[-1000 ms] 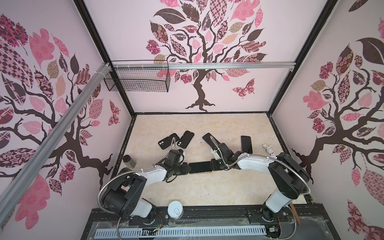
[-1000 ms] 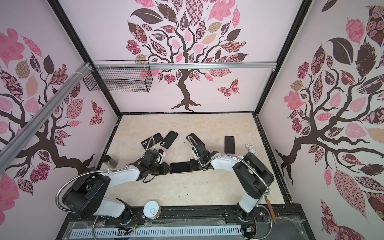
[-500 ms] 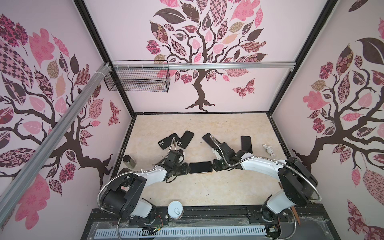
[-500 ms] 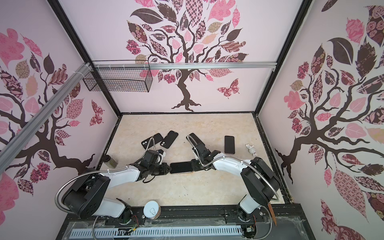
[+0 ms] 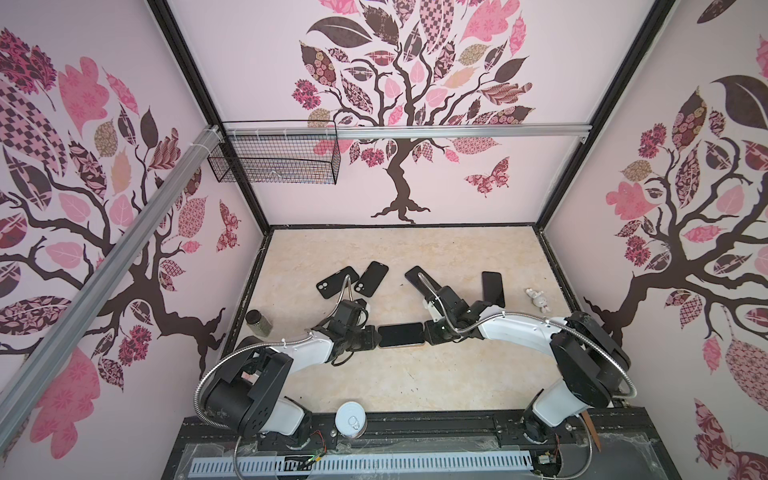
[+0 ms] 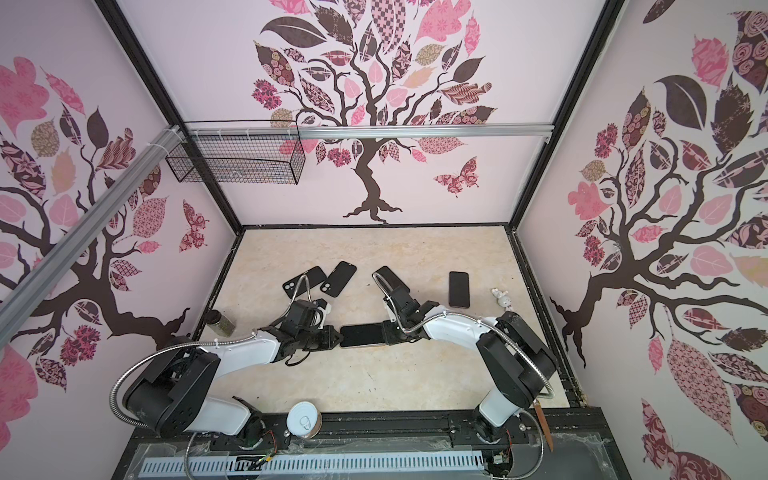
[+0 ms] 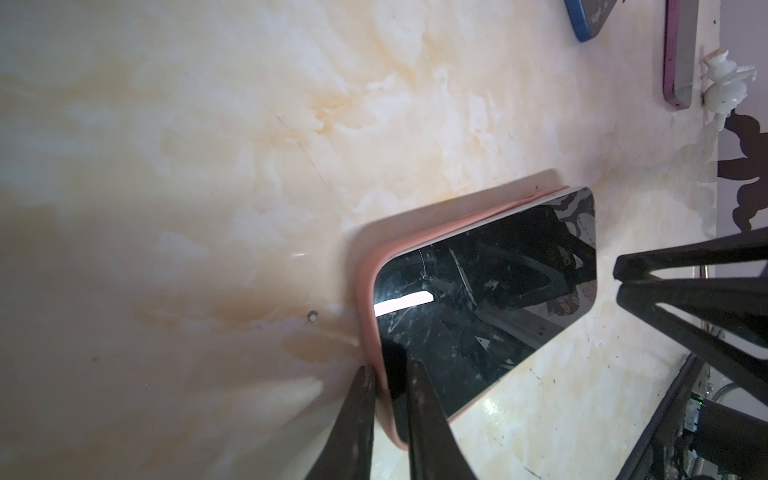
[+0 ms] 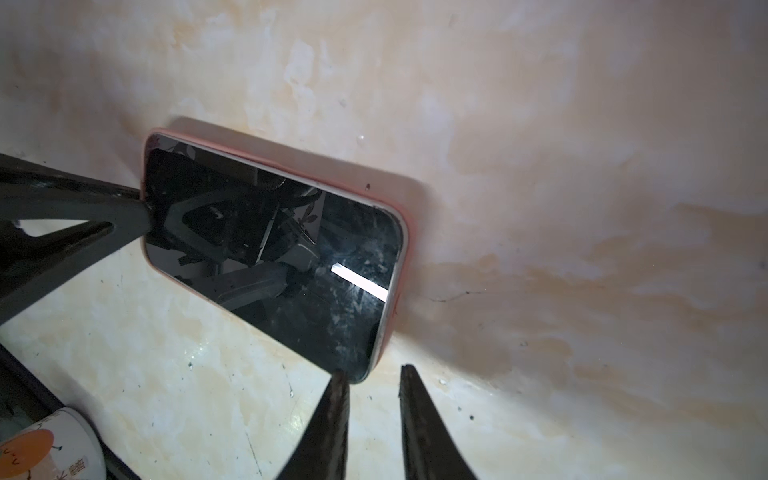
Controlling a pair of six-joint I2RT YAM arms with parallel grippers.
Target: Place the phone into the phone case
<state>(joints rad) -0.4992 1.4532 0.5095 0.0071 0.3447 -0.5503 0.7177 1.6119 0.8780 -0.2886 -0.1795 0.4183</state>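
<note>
Pink matte phone case (image 7: 368, 307) wraps the black glass-fronted phone (image 5: 401, 335). Screen up, flat on the cream marble-pattern tabletop (image 5: 415, 249), front middle, between the two arms. Long axis runs left-right in both top views, one short end toward each arm. Which end is the phone's top: can't tell. In the left wrist view the phone's silver edge shows above the pink rim along one long side, toward the right arm's end.

Left end effector (image 7: 390, 370): fingers almost together, pinching the case's short end at a corner, one finger (image 7: 361, 415) outside the rim and its mate over the glass.
Right end effector (image 8: 372, 374): fingers slightly apart, only tabletop between them. One fingertip (image 8: 338, 382) is at the phone's corner on the opposite short end; touching or just short of it, can't tell.

Count: one cased phone. Farther back are four more slabs:
- two dark camera-cut-out slabs (image 5: 337, 282) just beside each other
- one blue-edged dark slab (image 5: 415, 275), partly under the right arm
- one purple-edged dark slab (image 5: 493, 289), alone on the right

Phone or empty case for each: can't tell.

Also one small white figurine (image 5: 538, 299) near the purple-edged slab, one small dark-filled jar (image 5: 257, 322) at the left edge, one white can (image 5: 351, 419) on the front rail, and one black wire basket (image 5: 274, 160) on the back wall.
</note>
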